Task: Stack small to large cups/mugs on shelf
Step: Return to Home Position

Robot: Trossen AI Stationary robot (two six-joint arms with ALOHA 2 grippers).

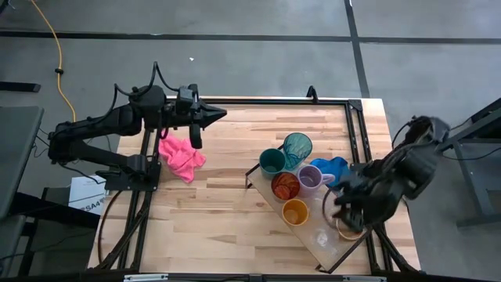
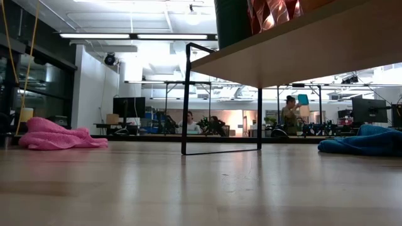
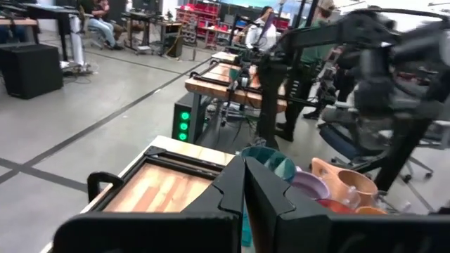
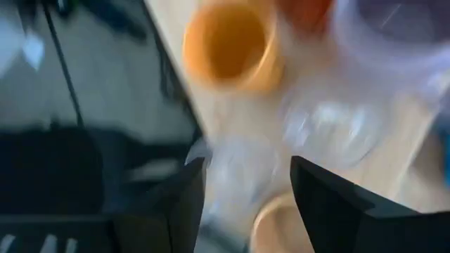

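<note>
On the table (image 1: 219, 211), right half, the shelf (image 1: 307, 229) is set diagonally, and every cup in view is stood on it. The left arm is parked at the table's left edge, with the left gripper (image 1: 221, 114) pinched to a point and nothing held. The right gripper (image 4: 247, 163) is poised over the shelf end nearest its own arm, jaws part open, nothing held.

Cups, large to small:
- teal tumbler (image 1: 297, 147)
- green cup (image 1: 272, 162)
- purple mug (image 1: 311, 178)
- orange cup (image 1: 286, 186)
- yellow cup (image 1: 295, 211)
- tan mug (image 1: 350, 229), partly hidden under the right arm
- clear glass (image 1: 322, 237)

Placement is judged done, and the step in hand is judged to be the retreat to home. Next, the right gripper is to be raised straight up, clear of the clear glass and tan mug, before it is swung off. The jaws are to be closed so nothing is snagged.
</note>
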